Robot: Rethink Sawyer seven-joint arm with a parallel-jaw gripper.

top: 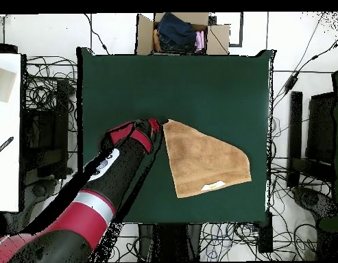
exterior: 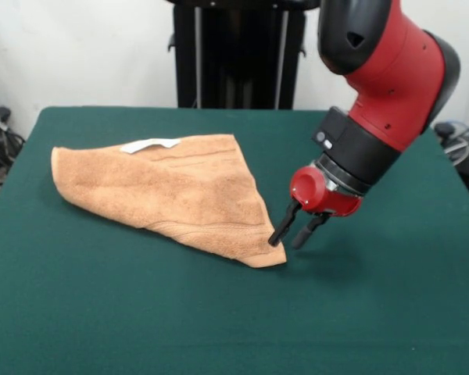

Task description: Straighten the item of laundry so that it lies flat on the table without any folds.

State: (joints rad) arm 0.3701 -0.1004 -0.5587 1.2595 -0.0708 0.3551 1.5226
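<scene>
The item of laundry [exterior: 172, 191] is an orange-tan towel folded over into a rough triangle on the green table [exterior: 102, 312], with a white label [exterior: 150, 144] on its far edge. Its pointed near corner [exterior: 270, 258] lies just left of my gripper [exterior: 288, 237]. The gripper hovers low over the table top, its two black fingers [exterior: 280, 228] a small gap apart, open, with nothing between them. In the overhead view the towel [top: 206, 161] spreads right of the gripper [top: 156, 127], whose tip sits at the towel's upper-left corner.
A cardboard box [top: 182, 31] with clothes stands beyond the table's top edge in the overhead view. Cables and equipment [top: 41, 130] surround the table on the floor. My red and black arm [top: 103, 185] crosses the table's lower-left part.
</scene>
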